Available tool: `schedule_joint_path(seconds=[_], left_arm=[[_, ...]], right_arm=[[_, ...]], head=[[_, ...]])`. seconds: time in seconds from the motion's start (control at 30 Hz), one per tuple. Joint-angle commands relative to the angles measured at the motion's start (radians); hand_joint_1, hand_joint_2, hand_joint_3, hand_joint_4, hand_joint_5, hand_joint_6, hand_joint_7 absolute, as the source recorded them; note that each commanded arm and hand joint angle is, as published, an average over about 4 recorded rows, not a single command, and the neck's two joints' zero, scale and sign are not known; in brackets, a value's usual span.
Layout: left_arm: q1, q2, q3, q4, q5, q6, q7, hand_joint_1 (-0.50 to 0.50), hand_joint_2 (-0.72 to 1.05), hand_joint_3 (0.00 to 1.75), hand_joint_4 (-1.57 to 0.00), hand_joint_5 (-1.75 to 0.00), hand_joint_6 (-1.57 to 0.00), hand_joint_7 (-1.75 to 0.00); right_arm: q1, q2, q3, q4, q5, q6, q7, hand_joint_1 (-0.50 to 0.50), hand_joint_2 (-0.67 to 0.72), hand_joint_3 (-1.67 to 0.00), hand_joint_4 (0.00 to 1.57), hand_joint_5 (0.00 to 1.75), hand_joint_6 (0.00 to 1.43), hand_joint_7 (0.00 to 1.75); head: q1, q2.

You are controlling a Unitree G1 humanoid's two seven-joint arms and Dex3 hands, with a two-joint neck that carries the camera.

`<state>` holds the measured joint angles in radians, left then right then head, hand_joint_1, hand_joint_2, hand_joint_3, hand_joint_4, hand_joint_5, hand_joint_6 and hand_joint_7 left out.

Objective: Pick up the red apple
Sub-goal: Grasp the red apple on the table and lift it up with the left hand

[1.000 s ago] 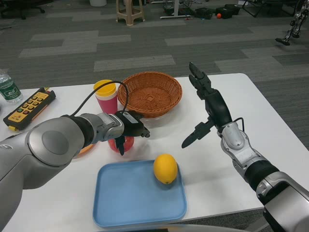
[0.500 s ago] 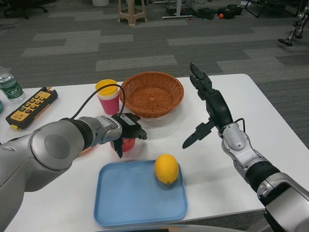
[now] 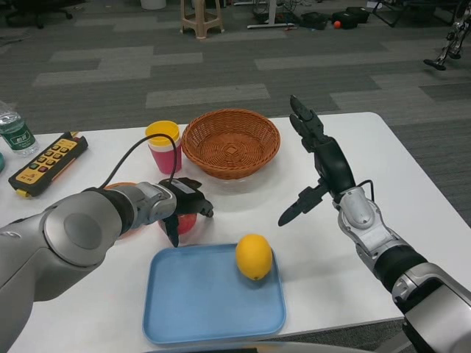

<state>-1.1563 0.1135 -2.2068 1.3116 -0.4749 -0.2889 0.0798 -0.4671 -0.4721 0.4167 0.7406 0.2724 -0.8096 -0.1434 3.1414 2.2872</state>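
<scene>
While the left hand (image 3: 184,207) sits draped over the red apple (image 3: 187,221), its fingers curled down around the fruit on the counter (image 3: 324,243), the pictures do not settle whether it truly grasps the apple or only cups it, so I cannot tell; the apple lies just behind the far left corner of the blue tray (image 3: 213,298), mostly hidden under the hand. To do this step well, I judge the fingers should close evenly on both sides of the fruit before any lift, since a round apple will roll out of a one-sided pinch; the lift should go straight up, because the tray's rim is just in front and a forward drag could catch on it.

A lemon (image 3: 253,257) rests in the tray, near but apart from the apple; a pink cup with a yellow lid (image 3: 165,145) stands just behind the hand, and a careless swing back could knock it; the wicker basket (image 3: 231,143) sits behind to the right; an orange thing, partly hidden by the forearm, lies beside the apple. The right hand (image 3: 320,165) hovers released, fingers spread, well apart from the work; a yellow remote (image 3: 48,162) and a water bottle (image 3: 16,132) stand at the far left.
</scene>
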Motion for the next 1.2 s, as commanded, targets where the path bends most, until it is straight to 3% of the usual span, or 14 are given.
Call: schedule_joint_path(seconds=[0.03, 0.27, 0.37, 0.43, 0.5, 0.63, 0.77, 0.87, 1.03, 1.2], left_arm=[[0.028, 0.02, -0.002, 0.018, -0.013, 0.006, -0.015, -0.5, 0.69, 0.02, -0.17, 0.0, -0.68, 0.0], [0.038, 0.021, -0.001, 0.024, -0.017, 0.007, -0.018, -0.5, 0.74, 0.04, -0.26, 0.0, -0.77, 0.0], [0.042, 0.021, -0.001, 0.028, -0.021, 0.007, -0.018, -0.5, 0.83, 0.04, -0.39, 0.0, -0.96, 0.0], [0.046, 0.023, 0.0, 0.033, -0.041, 0.007, -0.021, -0.5, 0.91, 0.02, -0.62, 0.0, -1.15, -0.03], [0.052, 0.025, 0.001, 0.04, -0.075, 0.007, -0.027, -0.5, 1.0, 0.07, -0.9, -0.1, -1.28, -0.07], [0.059, 0.028, 0.006, 0.046, -0.103, 0.027, -0.043, -0.5, 1.05, 0.02, -1.32, -0.85, -1.34, -0.12], [0.063, 0.029, 0.009, 0.046, -0.113, 0.047, -0.055, -0.5, 1.05, 0.07, -1.46, -1.39, -1.34, -0.16], [0.065, 0.029, 0.012, 0.046, -0.123, 0.053, -0.062, -0.5, 1.05, 0.0, -1.51, -1.69, -1.36, -0.24], [0.067, 0.036, 0.058, 0.045, -0.129, 0.054, -0.071, -0.5, 1.05, 0.07, -1.52, -1.75, -1.35, -0.35], [0.069, 0.044, 0.107, 0.046, -0.133, 0.052, -0.082, -0.5, 1.05, 0.09, -1.48, -1.75, -1.28, -0.35]], right_arm=[[0.007, -0.008, -0.004, -0.008, 0.005, -0.01, -0.005, -0.5, 0.22, -0.08, 0.0, 0.02, 0.0, 0.07], [0.007, -0.012, -0.003, -0.011, 0.005, -0.009, -0.005, -0.5, 0.22, -0.08, 0.0, 0.0, 0.0, 0.07], [0.007, -0.014, -0.004, -0.013, 0.006, -0.009, -0.005, -0.5, 0.22, -0.08, 0.0, 0.0, 0.0, 0.07], [0.007, -0.015, -0.004, -0.014, 0.007, -0.01, -0.005, -0.49, 0.22, -0.08, 0.0, 0.0, 0.0, 0.07], [0.007, -0.015, -0.004, -0.015, 0.007, -0.01, -0.005, -0.49, 0.22, -0.08, 0.0, 0.0, 0.0, 0.07], [0.007, -0.017, -0.004, -0.017, 0.006, -0.01, -0.005, -0.5, 0.22, -0.08, 0.0, 0.02, 0.0, 0.07], [0.007, -0.017, -0.004, -0.018, 0.006, -0.01, -0.005, -0.5, 0.22, -0.08, 0.0, 0.05, 0.0, 0.07], [0.008, -0.017, -0.006, -0.02, 0.006, -0.01, -0.005, -0.5, 0.22, -0.08, 0.0, 0.1, 0.0, 0.07], [0.008, -0.017, -0.008, -0.021, 0.007, -0.01, -0.005, -0.48, 0.22, -0.08, 0.0, 0.1, 0.0, 0.07], [0.008, -0.017, -0.011, -0.021, 0.007, -0.01, -0.005, -0.5, 0.22, -0.08, 0.0, 0.1, 0.0, 0.07]], head=[[0.002, -0.002], [0.006, -0.008], [0.008, -0.012], [0.009, -0.012], [0.011, -0.014], [0.014, -0.022], [0.015, -0.024], [0.016, -0.025], [0.016, -0.026], [0.016, -0.026]])
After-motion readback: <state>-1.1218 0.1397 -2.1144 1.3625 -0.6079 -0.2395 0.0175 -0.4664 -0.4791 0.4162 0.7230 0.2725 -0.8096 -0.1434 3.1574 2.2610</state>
